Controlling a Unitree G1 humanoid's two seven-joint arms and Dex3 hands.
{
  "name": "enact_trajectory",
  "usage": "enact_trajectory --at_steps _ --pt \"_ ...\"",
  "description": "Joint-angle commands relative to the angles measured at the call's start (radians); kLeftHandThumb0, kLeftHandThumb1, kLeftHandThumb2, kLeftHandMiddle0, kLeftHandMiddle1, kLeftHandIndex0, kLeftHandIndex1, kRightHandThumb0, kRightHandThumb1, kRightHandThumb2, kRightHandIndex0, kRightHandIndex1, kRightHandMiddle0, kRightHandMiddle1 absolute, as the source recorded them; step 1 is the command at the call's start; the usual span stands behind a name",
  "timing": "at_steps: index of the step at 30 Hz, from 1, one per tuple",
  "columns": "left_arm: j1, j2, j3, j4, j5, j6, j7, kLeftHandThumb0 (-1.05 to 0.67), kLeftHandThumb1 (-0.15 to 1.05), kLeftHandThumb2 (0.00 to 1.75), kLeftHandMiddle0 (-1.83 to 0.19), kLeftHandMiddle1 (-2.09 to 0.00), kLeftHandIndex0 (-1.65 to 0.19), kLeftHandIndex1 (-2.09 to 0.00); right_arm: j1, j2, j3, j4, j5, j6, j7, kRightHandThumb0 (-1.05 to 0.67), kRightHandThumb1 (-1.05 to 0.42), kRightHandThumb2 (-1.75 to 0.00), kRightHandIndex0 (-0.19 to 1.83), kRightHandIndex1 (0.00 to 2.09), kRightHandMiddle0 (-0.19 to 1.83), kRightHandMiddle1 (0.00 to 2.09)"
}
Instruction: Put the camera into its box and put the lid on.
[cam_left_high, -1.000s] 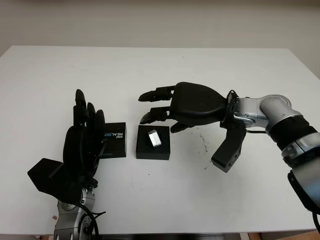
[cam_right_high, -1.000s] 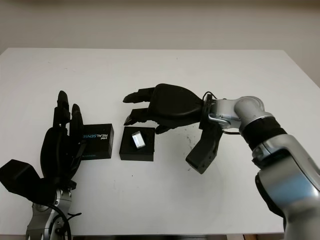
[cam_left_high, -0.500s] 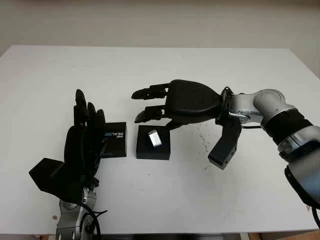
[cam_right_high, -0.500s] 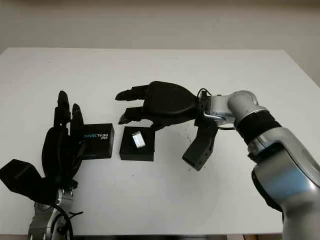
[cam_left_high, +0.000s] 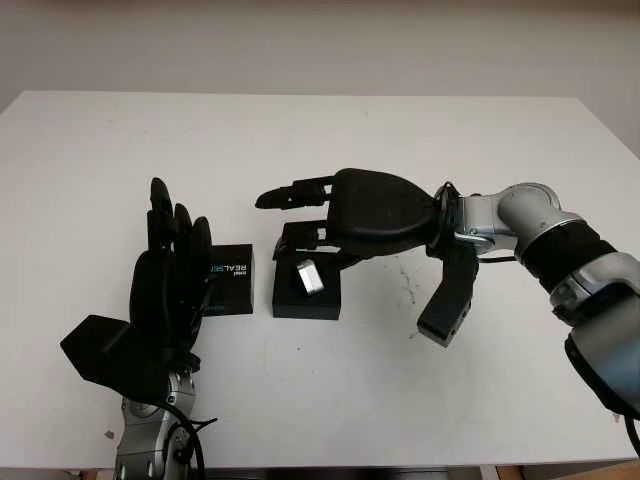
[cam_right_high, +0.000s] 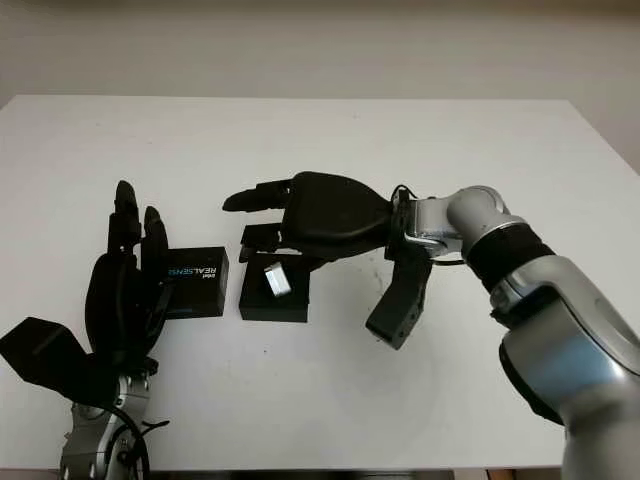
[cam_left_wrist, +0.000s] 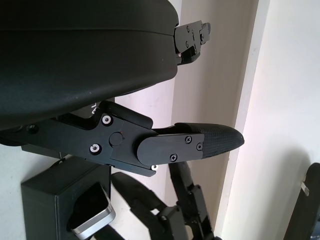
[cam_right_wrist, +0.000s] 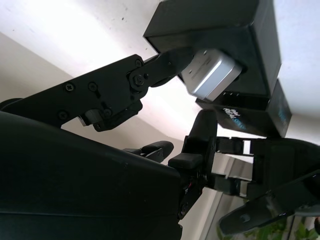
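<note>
Right hand released above box, one of its fingers touching camera, left hand released beside lid

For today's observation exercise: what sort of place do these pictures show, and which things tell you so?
Probably a robotics lab or test bench: a bare white table against a plain wall, two black robot hands, left and right, and a small camera in its black box beside the lid.

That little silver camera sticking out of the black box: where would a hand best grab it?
Probably by the camera's raised upper end, pinched across its narrow sides from above. It sits tilted in the open box, whose walls hide its lower part. The right hand, open, hovers just behind it.
</note>
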Motion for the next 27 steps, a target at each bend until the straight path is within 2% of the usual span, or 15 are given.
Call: enact_trajectory --at_steps 1,13,27 --pt "-0.008 -0.004 -0.003 -0.002 0.005 -0.003 0.005 -0.68 1.05 0.45 0.19 -0.01 0.19 0.0 -0.023 0.001 0.016 0.009 -0.007 -0.01 -0.015 -0.36 -0.84 -0.05 0.39 0.14 0.32 0.9" --pt "-0.005 -0.004 -0.005 -0.002 0.011 -0.009 0.006 -0.66 1.05 0.47 0.19 -0.01 0.19 -0.01 -0.012 -0.003 0.053 -0.019 -0.018 -0.031 0.026 -0.4 -0.84 -0.05 0.39 0.13 0.31 0.85" --pt "-0.005 -0.007 -0.009 0.004 0.017 -0.02 0.012 -0.66 1.05 0.46 0.19 -0.03 0.19 -0.02 -0.023 0.019 0.102 0.004 -0.065 -0.006 -0.026 -0.4 -0.85 -0.06 0.44 0.12 0.41 0.78"
